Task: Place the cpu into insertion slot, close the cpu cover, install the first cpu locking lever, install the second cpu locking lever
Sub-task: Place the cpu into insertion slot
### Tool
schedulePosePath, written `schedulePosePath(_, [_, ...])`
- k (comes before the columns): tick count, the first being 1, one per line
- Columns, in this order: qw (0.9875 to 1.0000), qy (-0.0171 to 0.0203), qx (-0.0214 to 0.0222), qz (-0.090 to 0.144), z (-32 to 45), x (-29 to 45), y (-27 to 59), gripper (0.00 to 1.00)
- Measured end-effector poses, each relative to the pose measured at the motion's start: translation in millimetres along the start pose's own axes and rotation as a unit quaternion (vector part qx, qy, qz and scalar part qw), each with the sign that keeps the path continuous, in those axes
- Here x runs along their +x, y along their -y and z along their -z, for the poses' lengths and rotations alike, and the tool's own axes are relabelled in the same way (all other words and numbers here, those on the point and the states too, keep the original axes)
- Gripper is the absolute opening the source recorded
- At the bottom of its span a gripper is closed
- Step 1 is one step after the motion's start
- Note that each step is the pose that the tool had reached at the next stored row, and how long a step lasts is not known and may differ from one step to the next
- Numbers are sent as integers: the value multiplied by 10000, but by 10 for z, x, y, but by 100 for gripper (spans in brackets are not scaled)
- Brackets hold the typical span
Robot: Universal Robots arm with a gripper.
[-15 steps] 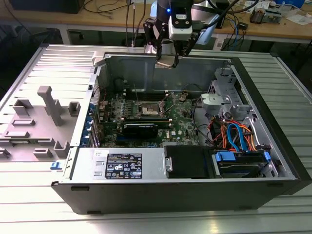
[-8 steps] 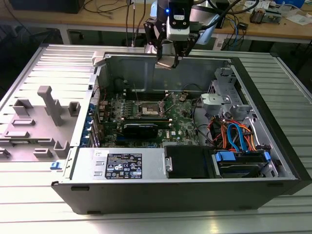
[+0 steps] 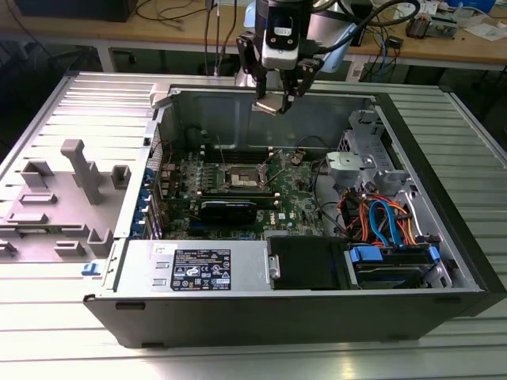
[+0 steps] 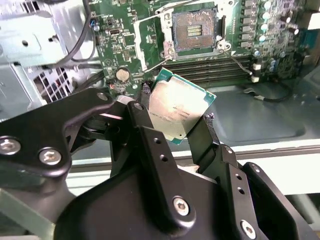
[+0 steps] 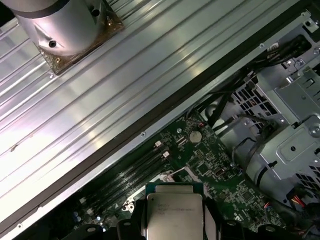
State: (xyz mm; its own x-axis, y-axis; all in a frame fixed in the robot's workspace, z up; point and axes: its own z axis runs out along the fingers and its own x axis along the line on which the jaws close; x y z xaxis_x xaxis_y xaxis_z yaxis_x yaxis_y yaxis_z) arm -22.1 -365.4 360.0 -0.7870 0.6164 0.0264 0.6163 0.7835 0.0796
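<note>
The gripper is clamped on the cpu - its two black fingers press opposite edges of the chip, silver top showing in both wrist views. In the exterior view it hangs above the open computer case, near the far wall, at about 1 o'clock from the insertion slot. The slot lies uncovered on the green motherboard, clear of the chip - the black memory slots run just beside it. A coin battery sits nearby. The power supply lies at 6 o'clock from the slot.
</note>
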Motion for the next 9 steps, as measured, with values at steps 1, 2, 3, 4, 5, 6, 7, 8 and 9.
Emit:
schedulePosePath(1, [10000, 5, -1, -64, -4, 0, 0, 54])
schedulePosePath(2, [9999, 11, -1, -154, -7, 0, 0, 54])
schedulePosePath(3, [9998, 17, -3, -221, -10, 0, 1, 54])
schedulePosePath(4, [9996, 20, -3, -268, -11, 0, 1, 54])
schedulePosePath(5, [9995, 23, -3, -303, -11, 0, 1, 54])
schedulePosePath(6, [9995, 23, -4, -305, -12, 0, 1, 54])
schedulePosePath(7, [9995, 23, -4, -306, -12, 0, 1, 54])
schedulePosePath(8, [9995, 23, -4, -306, -13, 0, 1, 54])
schedulePosePath(9, [9995, 23, -4, -306, -13, 0, 1, 54])
